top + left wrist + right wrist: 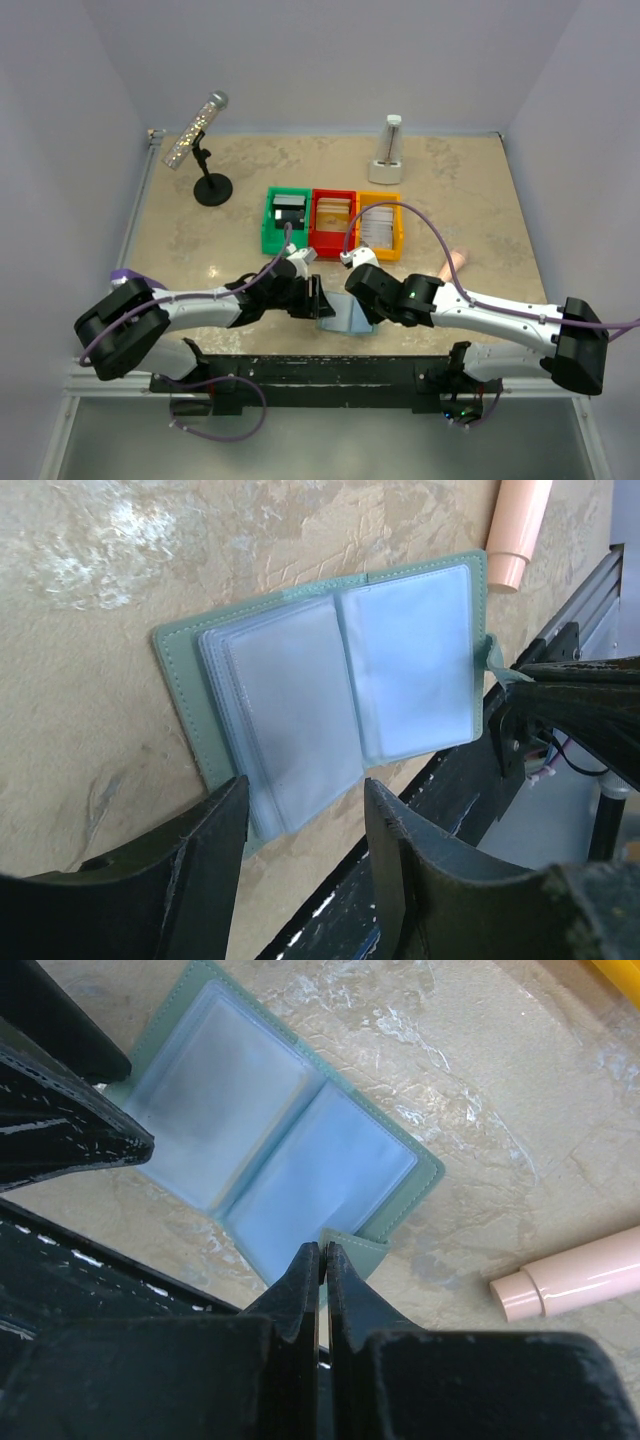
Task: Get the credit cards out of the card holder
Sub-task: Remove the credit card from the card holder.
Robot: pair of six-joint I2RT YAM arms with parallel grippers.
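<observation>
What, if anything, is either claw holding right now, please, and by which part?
The right claw pinches the card holder by its small tab; the left claw is open, holding nothing.

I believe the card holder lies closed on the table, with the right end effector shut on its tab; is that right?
Not quite: the card holder is open, not closed, its two panels spread and held up off the table, as the left wrist view shows. The right end effector is indeed shut on its tab.
</observation>
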